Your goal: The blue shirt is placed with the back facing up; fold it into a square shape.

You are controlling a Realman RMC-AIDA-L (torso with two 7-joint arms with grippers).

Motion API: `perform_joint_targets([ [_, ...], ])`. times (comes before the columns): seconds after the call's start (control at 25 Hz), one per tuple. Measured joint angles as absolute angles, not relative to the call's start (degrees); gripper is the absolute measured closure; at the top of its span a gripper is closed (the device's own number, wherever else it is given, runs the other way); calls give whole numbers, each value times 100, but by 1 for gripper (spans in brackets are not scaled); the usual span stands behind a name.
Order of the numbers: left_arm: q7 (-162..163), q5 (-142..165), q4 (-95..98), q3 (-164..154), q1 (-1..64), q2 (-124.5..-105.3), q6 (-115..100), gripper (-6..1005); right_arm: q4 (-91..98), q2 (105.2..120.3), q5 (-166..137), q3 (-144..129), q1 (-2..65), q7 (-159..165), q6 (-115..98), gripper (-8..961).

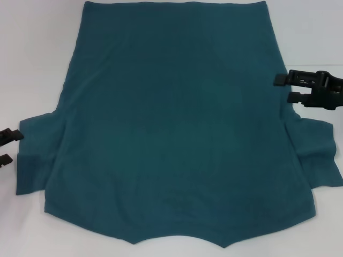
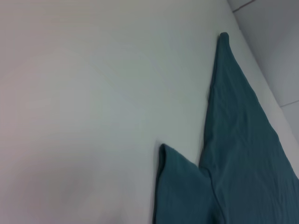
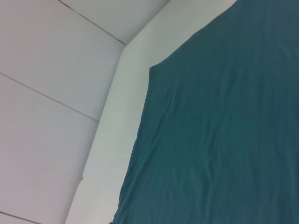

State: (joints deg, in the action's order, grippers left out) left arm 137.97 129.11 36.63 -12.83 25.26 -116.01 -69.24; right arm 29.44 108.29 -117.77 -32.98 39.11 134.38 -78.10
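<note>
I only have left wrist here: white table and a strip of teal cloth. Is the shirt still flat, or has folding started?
Observer: Flat. In the head view the blue shirt lies spread open on the white table, plain side up, both sleeves out, no fold yet.
Operator: Where's the left tool?
Observer: The left tool sits at the frame's left edge beside the left sleeve, open, holding nothing.
Operator: And the right one?
Observer: The right tool is open at the shirt's right side edge, farther from the robot than the right sleeve, not gripping cloth.
</note>
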Motion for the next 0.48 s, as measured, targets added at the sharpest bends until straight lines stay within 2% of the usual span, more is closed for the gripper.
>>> perform_joint_targets([
  [0.48, 13617, 12918, 3429, -1470, 2567, -11613, -6784, 175, 2944, 10833, -11777, -3304, 3891, 13416, -7805, 37],
])
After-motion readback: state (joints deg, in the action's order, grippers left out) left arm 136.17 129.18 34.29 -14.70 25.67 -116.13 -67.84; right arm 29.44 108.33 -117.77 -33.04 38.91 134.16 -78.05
